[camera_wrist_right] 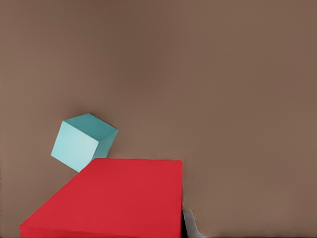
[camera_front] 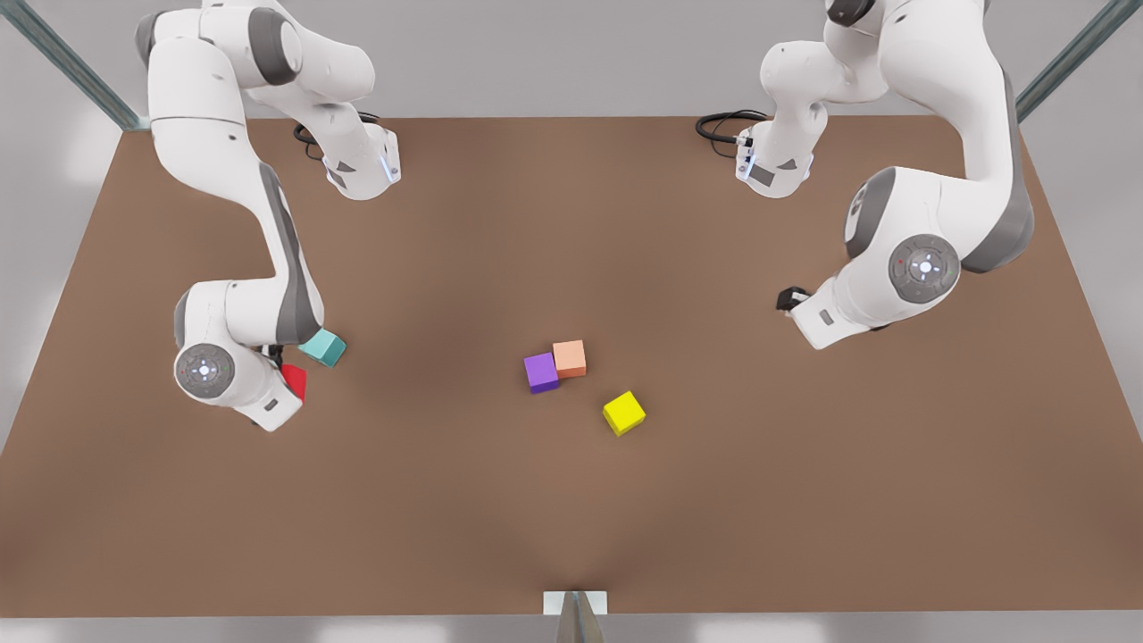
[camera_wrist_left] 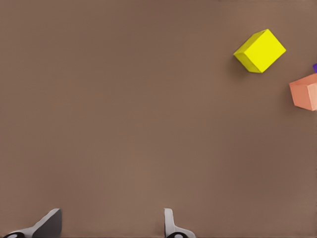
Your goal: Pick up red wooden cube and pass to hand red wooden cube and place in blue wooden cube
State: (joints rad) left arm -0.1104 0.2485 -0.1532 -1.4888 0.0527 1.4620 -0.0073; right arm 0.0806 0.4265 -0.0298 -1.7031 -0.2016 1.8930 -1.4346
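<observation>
- Starting on the front view's left: that arm carries my right gripper (camera_front: 281, 364), low over the table (camera_front: 571, 223). It looks clamped on the red wooden cube (camera_front: 295, 382). In the right wrist view the red cube sits right up under the camera with one pale fingertip (camera_wrist_right: 190, 225) pressed along its side, so I'm reading that as a grip, not a hover.
- Just beside it, toward the middle of the table and a touch farther back, is the blue wooden cube (camera_front: 323, 347). It's really teal, and it sits corner-on to the gripper.
- This is the bit that matters. In the right wrist view the teal cube peeks out past the red one's far edge, so red isn't lined up over it yet. I can't tell whether the two touch or whether red is already above teal's top face.
- My guess for the next move: a short shift toward the table's centre, plus a bit of twist to square up the faces.
- Middle of the table: purple cube (camera_front: 541, 372) and salmon-orange cube (camera_front: 570, 358) touching, yellow cube (camera_front: 623, 413) near them. None of these are mine.
- Front view's right: the left gripper (camera_front: 790, 299) hangs well apart from the action, fingers (camera_wrist_left: 49, 223) spread, nothing between them. It's just waiting.
</observation>
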